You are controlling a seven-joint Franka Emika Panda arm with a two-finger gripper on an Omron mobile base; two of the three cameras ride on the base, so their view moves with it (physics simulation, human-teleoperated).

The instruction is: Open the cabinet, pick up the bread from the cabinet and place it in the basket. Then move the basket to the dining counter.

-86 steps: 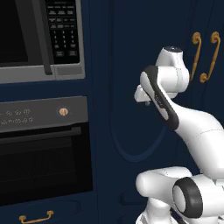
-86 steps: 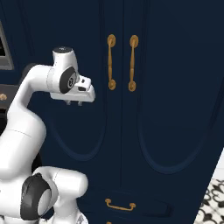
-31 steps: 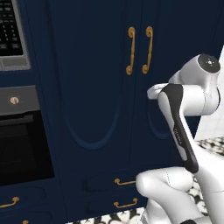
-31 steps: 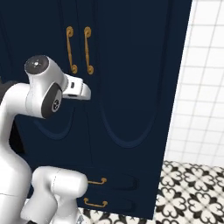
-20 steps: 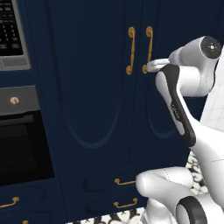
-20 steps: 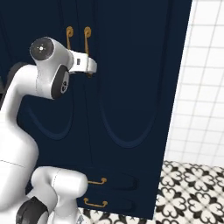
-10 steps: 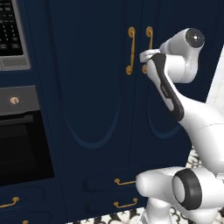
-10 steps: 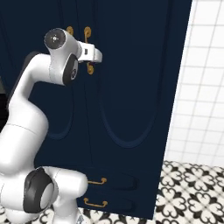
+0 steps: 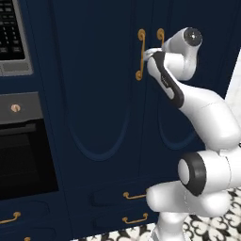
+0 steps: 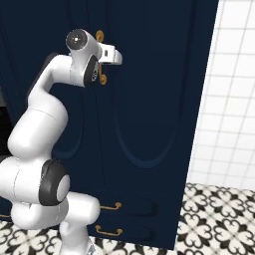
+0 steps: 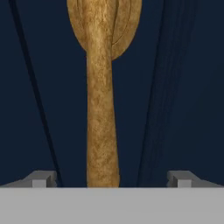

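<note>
The tall navy cabinet [image 9: 99, 103] [image 10: 149, 109] stands in front of me with both arched doors shut. My gripper [image 9: 148, 52] [image 10: 118, 57] is pressed up to the doors at handle height. In the hand view a long brass handle [image 11: 102, 109] runs between my open gripper [image 11: 111, 179], with a fingertip [image 11: 41, 178] on each side and a clear gap to the handle. The other brass handle [image 9: 140, 54] hangs free just left of the hand. The bread is hidden behind the doors. The basket and the dining counter are out of view.
A black oven front [image 9: 21, 164] and a keypad panel [image 9: 12, 37] sit left of the cabinet. Low navy drawers with small brass pulls [image 9: 134, 195] [image 10: 110, 205] lie below the doors. A white tiled wall [image 10: 231, 99] and patterned floor [image 10: 219, 219] are on the right.
The base drove right earlier, shifting the view from the oven to the cabinet doors. In the last second the arm swung up and forward, bringing the open hand onto the handle.
</note>
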